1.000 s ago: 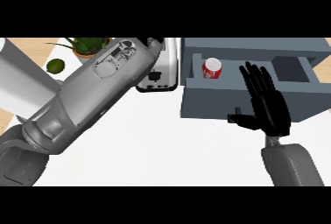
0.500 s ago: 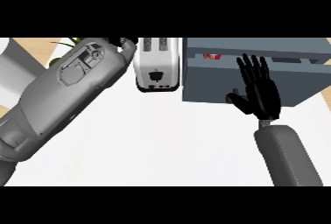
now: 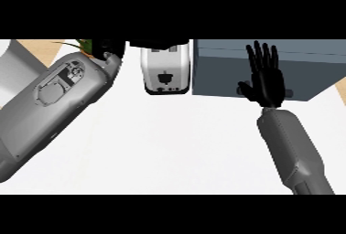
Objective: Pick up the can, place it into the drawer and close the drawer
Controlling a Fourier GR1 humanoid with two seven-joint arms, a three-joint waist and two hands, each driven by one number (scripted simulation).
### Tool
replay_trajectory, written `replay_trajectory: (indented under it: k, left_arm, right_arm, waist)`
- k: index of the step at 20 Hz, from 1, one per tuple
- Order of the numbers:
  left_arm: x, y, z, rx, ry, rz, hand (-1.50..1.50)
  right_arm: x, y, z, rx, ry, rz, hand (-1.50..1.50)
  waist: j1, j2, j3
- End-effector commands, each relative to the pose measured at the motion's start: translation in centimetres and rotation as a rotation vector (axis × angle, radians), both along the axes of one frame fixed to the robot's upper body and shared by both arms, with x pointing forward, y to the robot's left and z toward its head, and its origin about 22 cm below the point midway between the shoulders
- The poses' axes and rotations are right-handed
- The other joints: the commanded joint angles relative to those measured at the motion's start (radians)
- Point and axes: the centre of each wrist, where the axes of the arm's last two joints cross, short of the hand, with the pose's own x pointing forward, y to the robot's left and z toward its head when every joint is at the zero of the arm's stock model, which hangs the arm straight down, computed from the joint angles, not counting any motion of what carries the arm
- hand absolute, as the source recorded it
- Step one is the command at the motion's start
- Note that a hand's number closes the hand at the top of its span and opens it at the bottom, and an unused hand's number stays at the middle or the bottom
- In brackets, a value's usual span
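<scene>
The grey drawer [image 3: 219, 73] shows only its flat front at the upper right, with no opening visible. My right hand [image 3: 265, 80] lies open and flat against that front, fingers straight and pointing away from me. The can is out of sight. My left forearm [image 3: 54, 103] fills the left side. Only dark parts of my left hand [image 3: 106, 47] show at the top edge.
A white toaster [image 3: 165, 68] stands right beside the drawer's left side. Green plant leaves [image 3: 83, 44] peek out behind the left arm. The white counter top [image 3: 175, 146] spreads between the two arms, with wooden strips at the far left and right.
The drawer was open with the red can showing inside. The right hand pushed forward on its front, and now the opening and the can are gone from sight.
</scene>
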Motion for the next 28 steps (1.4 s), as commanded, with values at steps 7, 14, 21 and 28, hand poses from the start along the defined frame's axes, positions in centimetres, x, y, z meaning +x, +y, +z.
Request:
replay_trajectory:
  k: [7, 14, 21, 28]
  left_arm:
    - [-1.6, 2.7, -2.6, 0.016, 0.008, -0.007, -1.50]
    - [-2.6, 3.5, -3.1, 0.008, 0.012, -0.026, -1.50]
    - [-3.8, 3.8, -4.7, 0.025, 0.005, -0.028, -1.50]
    - [-4.4, 4.6, -5.4, 0.021, 0.015, -0.025, -1.50]
  right_arm:
    - [4.2, 1.3, 3.2, 0.004, -0.012, -0.007, -1.50]
    - [6.3, 1.8, 6.7, -0.004, -0.019, -0.030, -1.50]
    - [7.0, 1.9, 8.2, 0.033, -0.035, -0.036, -1.50]
    - [7.3, 4.5, 9.0, 0.214, -0.066, 0.082, -1.50]
  waist:
    - [0.018, 0.025, 0.008]
    - [0.032, 0.033, 0.009]
    - [0.036, 0.035, 0.009]
    - [0.041, 0.037, 0.012]
